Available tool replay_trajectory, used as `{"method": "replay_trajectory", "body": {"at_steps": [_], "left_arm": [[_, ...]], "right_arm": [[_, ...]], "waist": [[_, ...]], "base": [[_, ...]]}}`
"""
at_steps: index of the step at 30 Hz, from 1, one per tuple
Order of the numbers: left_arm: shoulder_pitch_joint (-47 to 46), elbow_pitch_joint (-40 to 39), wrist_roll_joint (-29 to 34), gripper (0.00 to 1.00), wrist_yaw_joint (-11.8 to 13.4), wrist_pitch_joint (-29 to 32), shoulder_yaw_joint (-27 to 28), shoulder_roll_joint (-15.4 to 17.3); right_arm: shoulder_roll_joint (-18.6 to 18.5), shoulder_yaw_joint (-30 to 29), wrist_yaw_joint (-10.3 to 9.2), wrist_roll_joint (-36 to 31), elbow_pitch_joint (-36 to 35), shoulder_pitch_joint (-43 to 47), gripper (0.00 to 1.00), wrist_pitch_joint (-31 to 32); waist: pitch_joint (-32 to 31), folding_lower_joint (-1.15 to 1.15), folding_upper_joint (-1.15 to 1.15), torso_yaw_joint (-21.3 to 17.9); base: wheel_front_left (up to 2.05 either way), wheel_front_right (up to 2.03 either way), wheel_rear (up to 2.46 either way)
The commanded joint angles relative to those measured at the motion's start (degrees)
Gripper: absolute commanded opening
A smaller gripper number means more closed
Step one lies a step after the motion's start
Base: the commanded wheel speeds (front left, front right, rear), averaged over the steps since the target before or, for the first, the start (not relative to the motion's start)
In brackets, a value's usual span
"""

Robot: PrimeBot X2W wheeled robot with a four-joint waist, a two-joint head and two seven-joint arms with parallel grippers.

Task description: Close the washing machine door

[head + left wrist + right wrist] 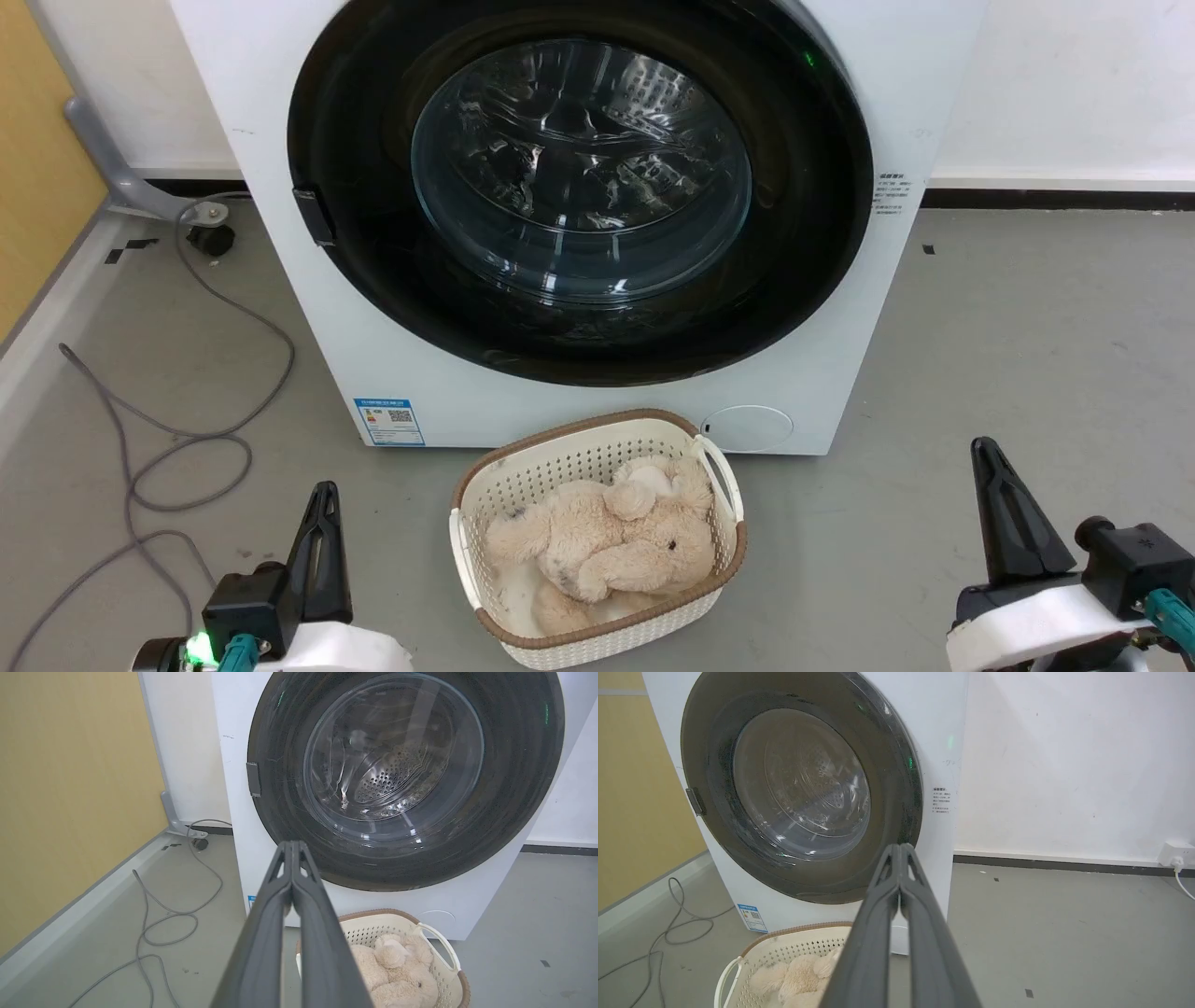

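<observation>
The white washing machine [280,233] [233,788] [941,742] stands in front of me. Its round door [803,233] [514,788] [892,765], with a wide black rim and clear glass centre, lies flat against the machine's front; the steel drum shows through the glass. A small dark handle [315,217] sits on the rim's left side. My left gripper [325,492] [292,845] is low at the left, shut and empty. At the lower right my right gripper [982,448] [900,848] is shut too, holding nothing. Both are well short of the door.
A white laundry basket [467,532] [448,952] [784,947] with a beige plush toy [607,546] sits on the floor just before the machine. A grey cable [168,439] loops on the floor at the left, beside a yellow wall [70,788]. A wall socket [1176,856] is far right.
</observation>
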Motion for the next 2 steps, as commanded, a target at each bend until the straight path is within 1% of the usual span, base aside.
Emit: {"method": "replay_trajectory", "body": {"at_steps": [1, 2], "left_arm": [[-0.64, -0.37, 0.39, 0.00, -0.38, 0.34, -0.05, 0.03], [-0.74, -0.48, 0.56, 0.00, -0.53, 0.81, -0.08, 0.03]], "right_arm": [[0.07, 0.18, -0.02, -0.47, -0.37, 0.18, 0.00, 0.27], [0.08, 0.35, -0.02, -0.65, -0.52, 0.20, 0.00, 0.74]], "waist": [[0.02, 0.00, 0.00, 0.06], [0.05, 0.00, 0.00, 0.22]], "base": [[0.00, 0.00, 0.00], [0.00, 0.00, 0.00]]}}
